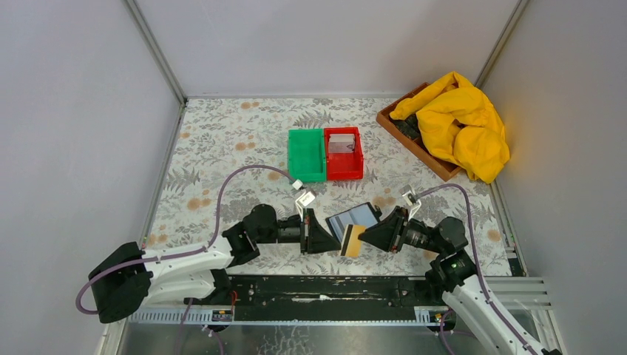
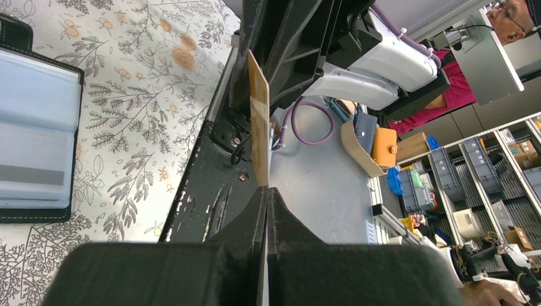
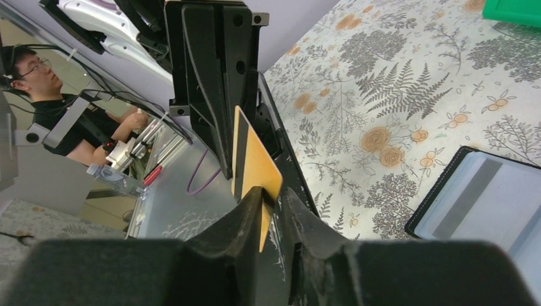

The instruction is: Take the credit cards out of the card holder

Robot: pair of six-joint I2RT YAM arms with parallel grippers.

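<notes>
One tan card (image 1: 353, 240) stands on edge in the air above the table's (image 1: 222, 148) near edge, just in front of the holder (image 1: 355, 218), and both tools meet on it. The left gripper (image 1: 339, 240) is clamped on one long edge, jaws pressed together with only the card between them, as its wrist view shows (image 2: 266, 191). The right gripper (image 1: 362, 237) comes from the other side; in its own view (image 3: 271, 197) the jaws straddle the card (image 3: 255, 166), one finger against its face and a narrow gap at the other, so we read them as partly apart, not yet pinched. The one holder (image 3: 485, 191) lies flat and spread on the flowered cloth, sleeves up, a grey stripe showing in one sleeve. Behind it we count two bins side by side and touching: a green bin (image 1: 307, 155) and a red bin (image 1: 356, 166), the red one holding something flat and grey-white. At the far right sits one wooden tray (image 1: 414, 148) under one yellow cloth (image 1: 458, 122).
</notes>
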